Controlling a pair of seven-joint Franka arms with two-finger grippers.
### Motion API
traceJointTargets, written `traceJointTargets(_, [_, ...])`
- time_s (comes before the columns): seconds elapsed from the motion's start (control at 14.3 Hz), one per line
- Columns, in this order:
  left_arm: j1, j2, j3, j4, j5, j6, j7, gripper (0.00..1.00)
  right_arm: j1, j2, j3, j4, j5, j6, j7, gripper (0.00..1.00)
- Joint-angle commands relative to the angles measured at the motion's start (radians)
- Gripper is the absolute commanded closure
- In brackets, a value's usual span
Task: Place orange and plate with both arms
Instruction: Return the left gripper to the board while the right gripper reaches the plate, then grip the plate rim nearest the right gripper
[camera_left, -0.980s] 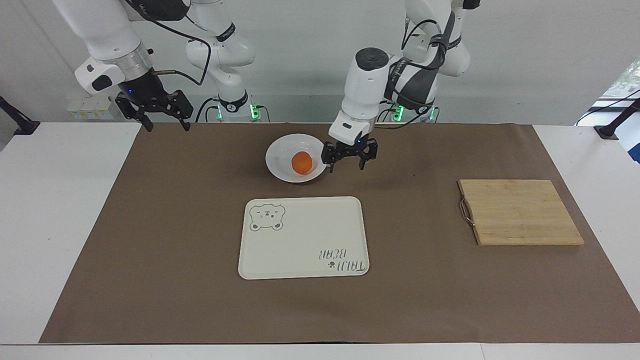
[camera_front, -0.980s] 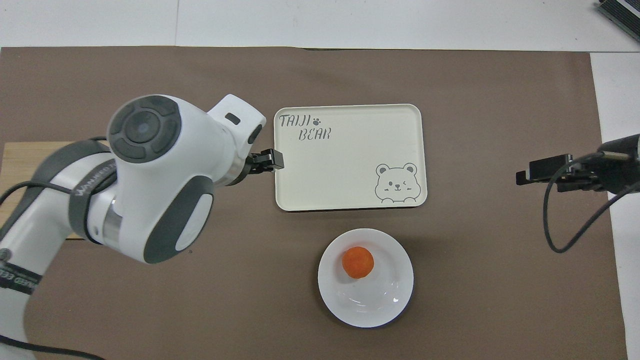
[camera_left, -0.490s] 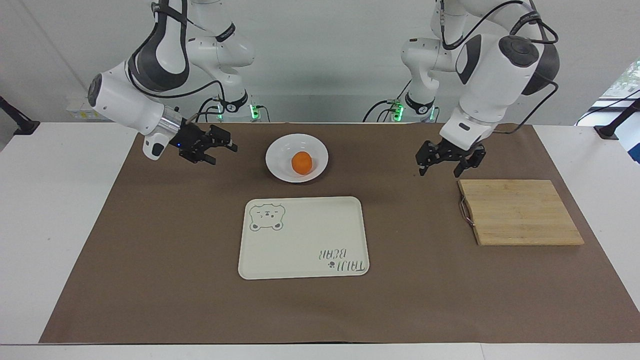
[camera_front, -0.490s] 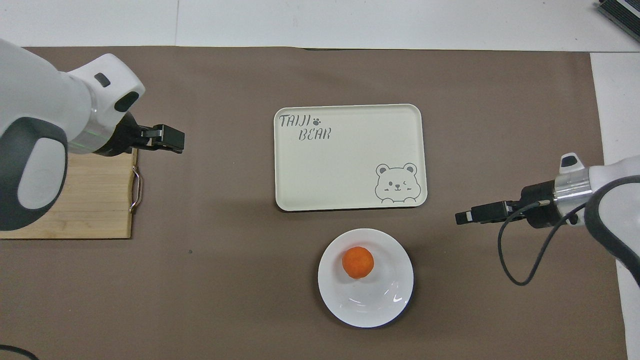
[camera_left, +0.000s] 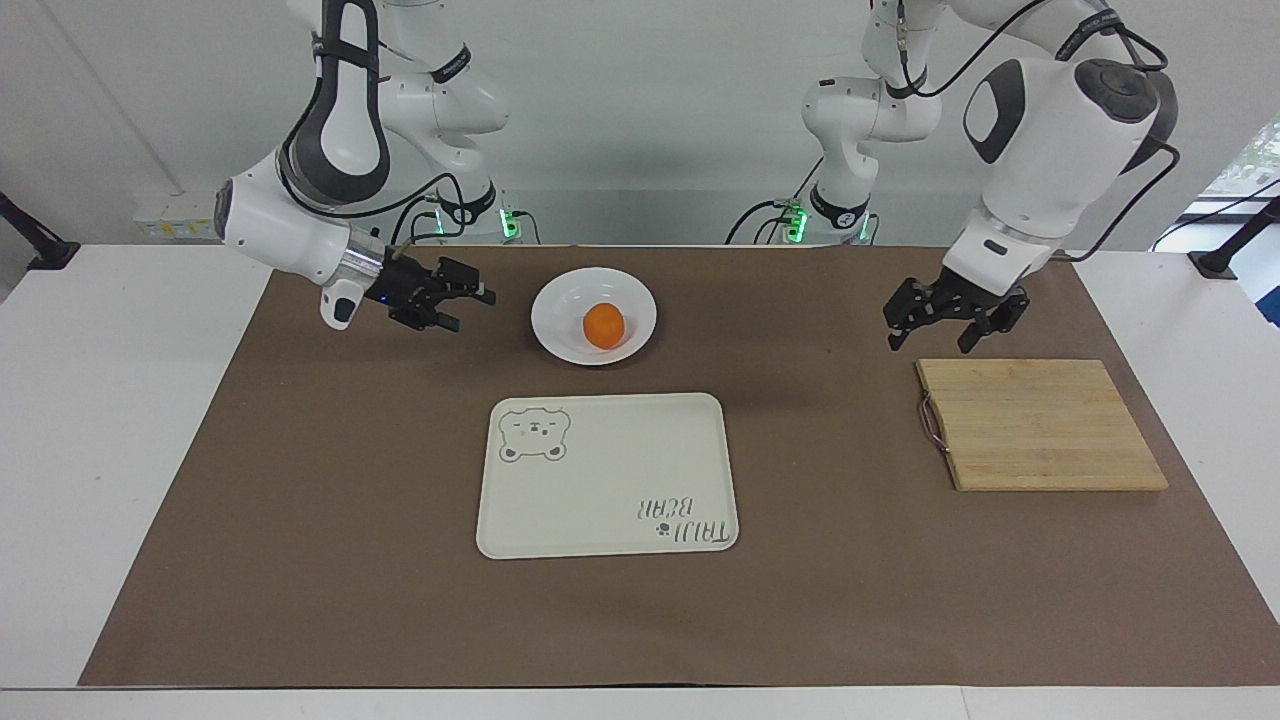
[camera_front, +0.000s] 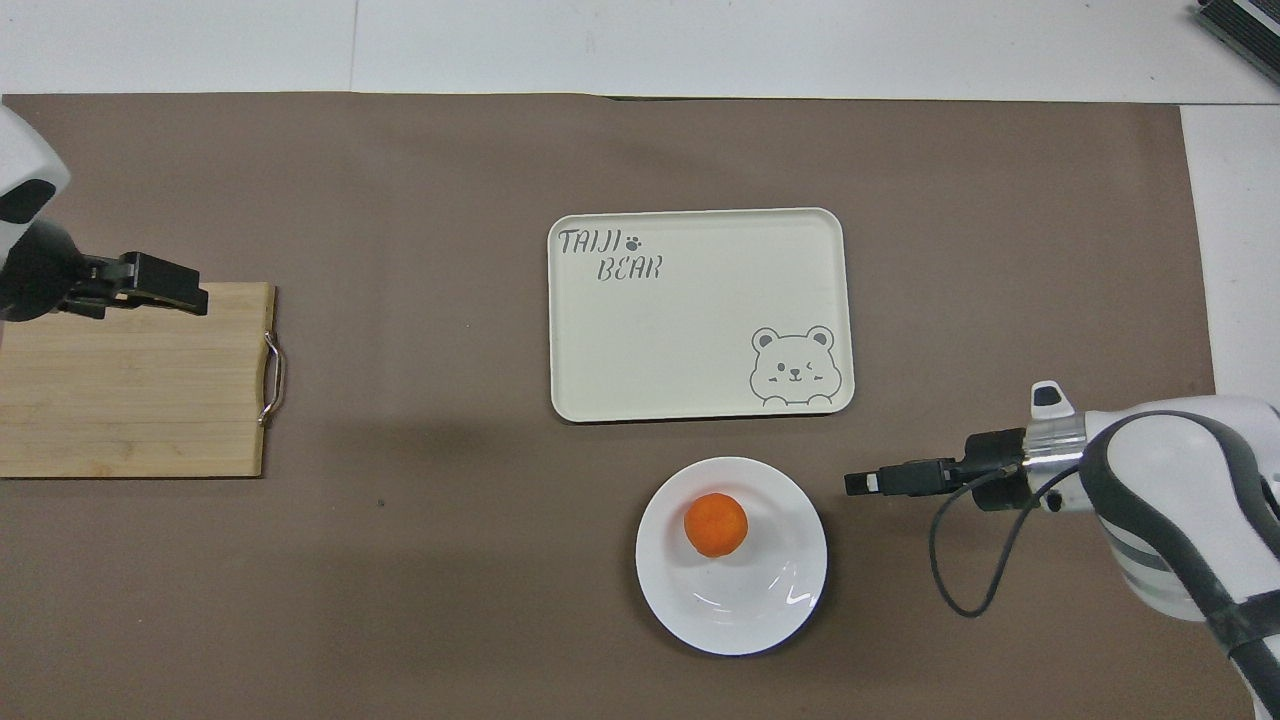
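On the white plate (camera_left: 594, 316), which sits on the brown mat nearer to the robots than the cream bear tray (camera_left: 607, 475), the orange (camera_left: 604, 326) rests slightly off centre, untouched. That part matches the picture from 1 second ago; only the arms have shifted. Back then the left gripper (camera_left: 945, 322) hung high by the tray's edge, toward the left arm's end of the table. It has since swung well away and now hovers by the edge of the wooden cutting board (camera_left: 1040, 424), its 2 fingers spread apart and holding nothing. Meanwhile the right gripper (camera_left: 452, 299) has come down from high near its own end of the table and now points sideways at the plate, low over the mat and near the rim but not touching it. Its fingers appear wide apart, with nothing between them.

My reading: the orange half of the job looks done, and the work is passing from one arm to the other. Next the right arm probably has to catch the plate's rim and carry it, likely to the tray, without rolling the fruit off.
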Motion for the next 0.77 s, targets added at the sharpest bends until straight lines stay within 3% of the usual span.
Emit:
traceJointTargets(0.0, [0.008,-0.035,-0.006,-0.016,0.002,-0.032,-0.037,0.0,-0.001,0.06,0.0,-0.066,0.133,0.021,-0.183,0.0])
traceJointTargets(0.42, [0.004,-0.076,-0.01,-0.027,0.061,-0.086,-0.085,0.0,0.046,0.071,0.0,-0.141,0.227,0.022,-0.232,0.0])
traceJointTargets(0.7, [-0.006,-0.006,-0.013,0.101,0.096,-0.219,-0.085,0.0,0.054,0.038,0.0,-0.199,0.232,0.042,-0.232,0.0])
